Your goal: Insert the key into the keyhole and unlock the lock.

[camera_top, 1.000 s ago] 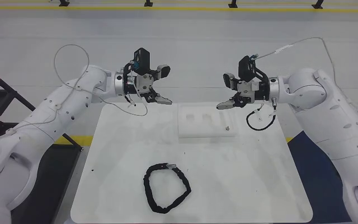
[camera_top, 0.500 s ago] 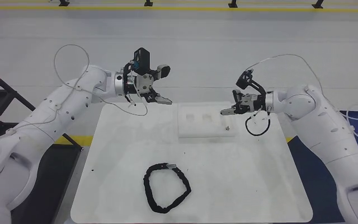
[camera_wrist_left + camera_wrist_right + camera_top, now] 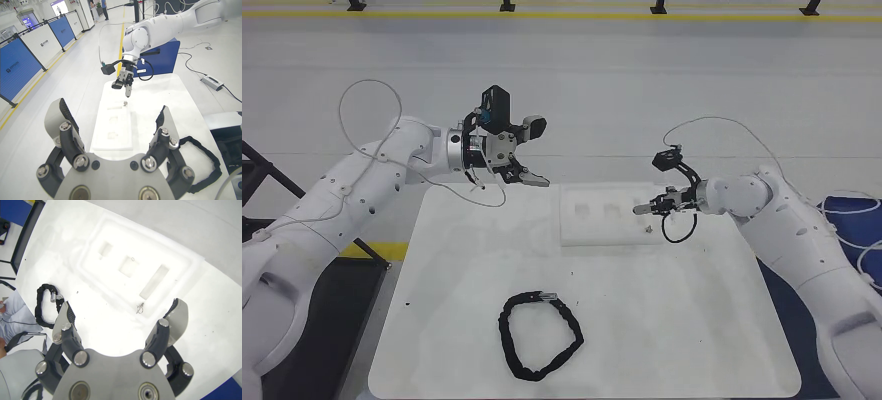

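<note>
A small metal key (image 3: pixel 649 227) with its ring lies on the right end of the white foam tray (image 3: pixel 592 235). My right gripper (image 3: pixel 647 208) hangs open well above the key, fingers slanting down and to the left. In the right wrist view the key (image 3: pixel 140 308) lies on the tray's rim between the open fingers (image 3: pixel 65 311). The black chain lock (image 3: pixel 540 335) lies looped near the table's front, its silver padlock (image 3: pixel 53 297) at the top of the loop. My left gripper (image 3: pixel 527 150) stands open above the table's back left edge, holding nothing.
The foam tray (image 3: pixel 117 291) has three rectangular recesses, and a small ring (image 3: pixel 133 259) lies in the middle one. The left wrist view shows the right gripper (image 3: pixel 122 90) above the key (image 3: pixel 124 103) and the chain (image 3: pixel 206 151) nearby. Blue panels flank the white table (image 3: pixel 692 320).
The right arm has swung inward and turned its wrist down, bringing its gripper from behind the tray to well above the key. The left arm has kept still.
</note>
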You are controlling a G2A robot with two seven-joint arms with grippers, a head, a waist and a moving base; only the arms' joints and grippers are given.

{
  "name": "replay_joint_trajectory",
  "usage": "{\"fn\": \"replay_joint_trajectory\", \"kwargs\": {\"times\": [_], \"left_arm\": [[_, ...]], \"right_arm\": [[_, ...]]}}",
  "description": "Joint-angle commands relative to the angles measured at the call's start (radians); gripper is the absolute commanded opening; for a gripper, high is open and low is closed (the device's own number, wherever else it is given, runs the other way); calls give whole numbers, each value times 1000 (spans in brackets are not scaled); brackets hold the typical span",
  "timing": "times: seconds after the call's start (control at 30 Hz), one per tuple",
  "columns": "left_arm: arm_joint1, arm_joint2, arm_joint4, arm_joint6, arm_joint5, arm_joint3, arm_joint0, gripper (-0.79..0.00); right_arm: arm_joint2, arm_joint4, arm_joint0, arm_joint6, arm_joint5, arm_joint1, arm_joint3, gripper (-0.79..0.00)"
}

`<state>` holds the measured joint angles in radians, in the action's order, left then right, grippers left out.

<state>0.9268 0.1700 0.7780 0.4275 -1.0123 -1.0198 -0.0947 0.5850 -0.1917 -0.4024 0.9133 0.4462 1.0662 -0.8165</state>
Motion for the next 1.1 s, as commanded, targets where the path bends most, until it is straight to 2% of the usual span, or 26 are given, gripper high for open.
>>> {"fn": "replay_joint_trajectory", "kwargs": {"times": [0.0, 0.23, 0.37, 0.9, 1.07], "left_arm": [[0, 0, 0, 0, 0, 0, 0, 0], [0, 0, 0, 0, 0, 0, 0, 0], [0, 0, 0, 0, 0, 0, 0, 0], [0, 0, 0, 0, 0, 0, 0, 0], [0, 0, 0, 0, 0, 0, 0, 0]], "right_arm": [[-18, -15, 7, -5, -43, 18, 31, 0], [-65, -37, 17, -24, -109, 78, 121, 0], [-78, -28, 25, -14, -112, 107, 169, 0], [-78, -30, 22, -18, -117, 107, 168, 0], [-93, -107, 2, -8, -232, 109, 101, 0]]}}
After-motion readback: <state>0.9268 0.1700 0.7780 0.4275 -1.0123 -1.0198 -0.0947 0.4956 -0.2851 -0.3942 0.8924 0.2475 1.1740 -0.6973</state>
